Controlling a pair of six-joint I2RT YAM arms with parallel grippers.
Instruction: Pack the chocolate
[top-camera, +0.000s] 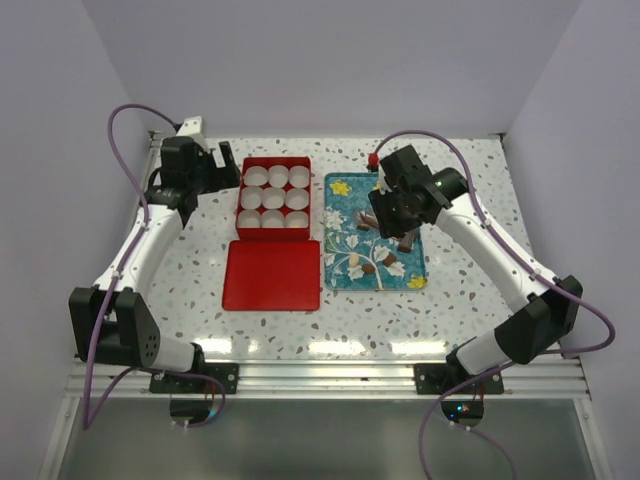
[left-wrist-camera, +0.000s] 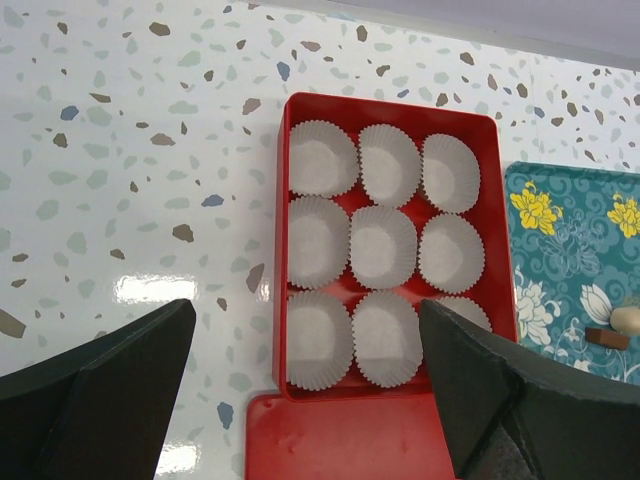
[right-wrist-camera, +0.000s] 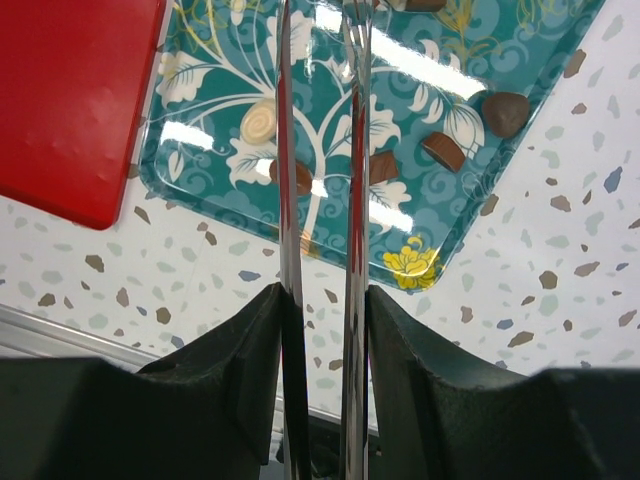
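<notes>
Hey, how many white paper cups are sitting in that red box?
9. The paper cups fill the red box in three rows of three, left of the teal tray; none seem hidden from above.

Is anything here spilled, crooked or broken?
Nothing stands out. Nine paper cups sit in neat rows in the red box, its lid lies flat beside it, and the chocolates lie on the teal tray. The right jaws hold metal tongs.
</notes>
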